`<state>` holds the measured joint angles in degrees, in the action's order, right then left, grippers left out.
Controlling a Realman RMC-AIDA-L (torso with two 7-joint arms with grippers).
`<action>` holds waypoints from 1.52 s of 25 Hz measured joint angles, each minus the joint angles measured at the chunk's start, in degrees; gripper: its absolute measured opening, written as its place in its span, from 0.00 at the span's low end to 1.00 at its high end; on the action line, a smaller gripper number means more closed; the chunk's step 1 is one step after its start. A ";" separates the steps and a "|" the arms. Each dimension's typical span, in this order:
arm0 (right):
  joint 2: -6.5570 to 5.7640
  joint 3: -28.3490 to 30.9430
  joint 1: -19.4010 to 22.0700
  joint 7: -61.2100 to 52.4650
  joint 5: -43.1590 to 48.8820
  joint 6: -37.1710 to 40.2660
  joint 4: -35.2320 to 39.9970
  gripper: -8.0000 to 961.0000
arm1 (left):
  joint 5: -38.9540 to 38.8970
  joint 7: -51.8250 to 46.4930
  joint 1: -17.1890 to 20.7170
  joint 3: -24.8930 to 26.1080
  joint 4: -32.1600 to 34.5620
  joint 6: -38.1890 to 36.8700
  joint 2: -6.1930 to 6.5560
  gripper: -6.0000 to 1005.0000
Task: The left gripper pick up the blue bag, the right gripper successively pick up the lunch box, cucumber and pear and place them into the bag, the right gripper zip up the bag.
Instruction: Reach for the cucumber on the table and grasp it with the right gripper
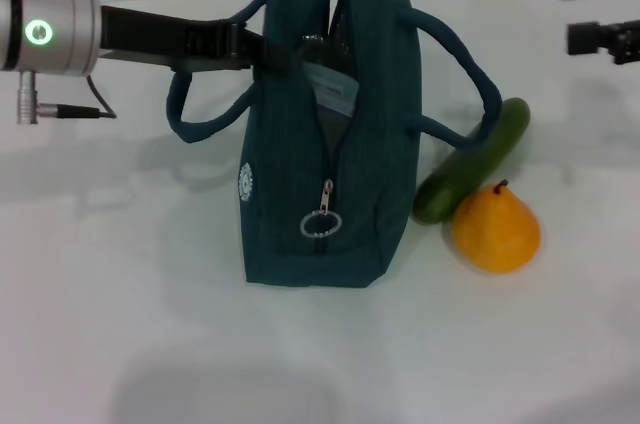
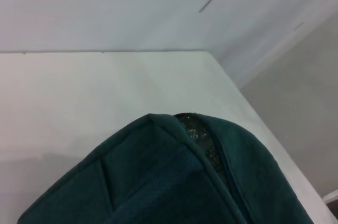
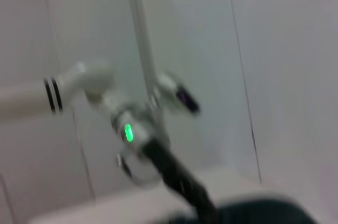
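The blue bag (image 1: 325, 174) stands upright on the white table with its top zipper open; its ring pull (image 1: 321, 224) hangs low on the near end. My left gripper (image 1: 262, 49) reaches in from the left and is shut on the bag's upper edge by one handle. A pale grey-blue piece of the lunch box (image 1: 333, 90) shows inside the opening. To the right of the bag, the cucumber (image 1: 474, 158) lies slanted on the table, with the pear (image 1: 496, 230) just in front of it. My right gripper (image 1: 567, 11) hovers open at the far right, holding nothing. The left wrist view shows the bag (image 2: 174, 182) top.
The bag's two loop handles (image 1: 190, 114) droop to either side, the right one (image 1: 478, 84) over the cucumber. The table edge (image 2: 253, 113) runs close behind the bag. The left arm (image 3: 132, 129) with its green light shows in the right wrist view.
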<state>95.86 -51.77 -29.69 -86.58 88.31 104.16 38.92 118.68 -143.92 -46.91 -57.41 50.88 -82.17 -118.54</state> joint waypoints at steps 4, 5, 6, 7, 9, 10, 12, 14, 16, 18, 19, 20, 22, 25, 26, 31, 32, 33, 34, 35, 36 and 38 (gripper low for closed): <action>-0.21 5.99 -3.35 -6.93 17.85 0.06 5.33 0.81 | -0.01 0.20 0.15 0.95 0.00 0.16 -0.30 0.05; 0.00 6.58 -4.24 -8.30 21.56 -0.05 6.51 0.81 | -0.02 0.22 0.11 0.96 0.00 0.31 -0.36 0.05; 0.00 6.58 -4.24 -8.30 21.56 -0.05 6.51 0.81 | -0.03 0.23 0.05 0.97 -0.01 0.56 -0.39 0.05; 0.33 6.68 -6.12 -10.48 27.63 -0.43 8.01 0.82 | -0.03 0.23 -0.01 0.98 0.00 0.76 -0.42 0.05; 1.04 6.40 -8.47 -13.39 34.37 -0.67 9.80 0.82 | -0.03 0.22 -0.11 1.00 0.00 1.27 -0.47 0.05; 1.63 6.38 -9.51 -14.67 37.36 -0.71 11.10 0.82 | -0.03 0.23 -0.13 1.00 -0.01 1.47 -0.49 0.05; 2.71 6.34 -10.75 -16.08 40.82 -0.82 13.57 0.82 | -0.03 0.22 -0.15 1.02 -0.02 1.99 -0.60 0.05; 3.83 6.02 -11.85 -17.48 43.86 -0.94 16.58 0.82 | -0.07 0.22 -0.06 1.03 -0.04 2.44 -0.75 0.05; 4.94 5.29 -13.75 -19.35 47.61 -1.00 18.92 0.82 | -0.15 0.23 0.00 1.05 -0.05 2.62 -0.81 0.05; 5.45 3.72 -15.79 -21.13 50.79 -0.69 19.07 0.82 | -0.18 0.23 0.01 1.06 -0.07 2.87 -0.85 0.05; 5.70 2.35 -16.78 -21.86 52.00 -0.46 18.93 0.82 | -0.25 0.22 0.01 1.07 -0.10 3.06 -0.87 0.05; 6.02 0.78 -17.55 -22.39 52.96 -0.40 18.84 0.82 | -0.41 0.22 -0.01 1.08 -0.32 3.33 -0.89 0.05; 6.75 -2.01 -18.46 -22.78 54.37 -0.93 18.88 0.82 | -0.87 0.22 -0.12 1.08 -0.90 3.73 -0.89 0.05; 8.17 -6.59 -19.22 -22.46 56.37 -2.98 19.27 0.82 | -1.41 0.35 -0.34 1.08 -1.76 4.28 -0.79 0.05; 8.62 -8.17 -19.35 -22.18 56.83 -3.81 19.34 0.83 | -1.42 0.48 -0.36 1.08 -1.90 4.39 -0.79 0.05; 9.91 -14.57 -19.35 -21.37 57.45 -7.90 19.47 0.83 | -1.52 0.75 -0.38 1.15 -2.10 5.03 -0.76 0.05; 10.03 -15.63 -19.33 -21.37 57.59 -8.64 19.48 0.83 | -1.53 0.75 -0.38 1.16 -2.10 5.13 -0.74 0.05; 10.25 -16.53 -19.32 -21.26 57.94 -9.50 19.50 0.83 | -1.53 0.75 -0.38 1.16 -2.10 5.21 -0.71 0.05; 10.61 -17.47 -19.31 -20.98 58.63 -10.56 19.52 0.83 | -1.53 0.75 -0.38 1.17 -2.10 5.28 -0.66 0.05; 11.04 -18.09 -19.31 -20.61 59.28 -11.32 19.52 0.83 | -1.53 0.75 -0.38 1.17 -2.10 5.44 -0.58 0.05; 11.51 -18.42 -19.37 -20.07 60.16 -11.94 19.53 0.83 | -1.53 0.75 -0.38 1.17 -2.10 5.63 -0.52 0.05; 12.15 -18.67 -19.47 -19.36 61.20 -12.47 19.53 0.82 | -1.53 0.75 -0.41 1.17 -2.11 5.95 -0.47 0.05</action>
<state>108.00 -70.43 -49.16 -105.94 149.51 91.69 58.45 117.15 -143.17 -47.31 -56.24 48.78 -76.21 -119.01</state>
